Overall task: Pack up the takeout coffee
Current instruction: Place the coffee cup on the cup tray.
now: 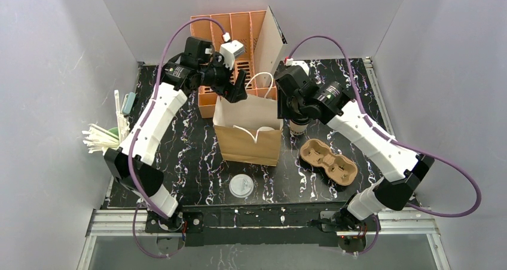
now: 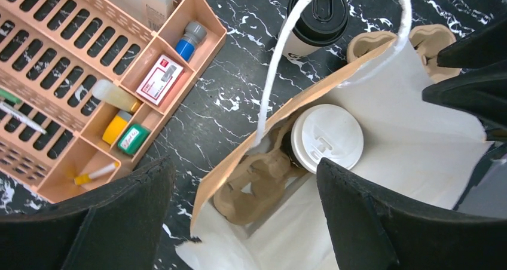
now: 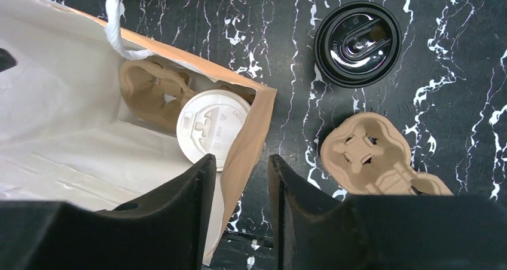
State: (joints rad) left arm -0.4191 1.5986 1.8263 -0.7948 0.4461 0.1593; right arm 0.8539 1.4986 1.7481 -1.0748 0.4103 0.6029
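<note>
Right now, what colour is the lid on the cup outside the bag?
Black; the lid shows best in right wrist view.

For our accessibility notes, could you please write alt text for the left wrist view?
Seen from above, an open paper bag holds a white-lidded cup in a cardboard carrier; the black-lidded coffee cup stands outside on the table. The left gripper is open above the bag.
</note>
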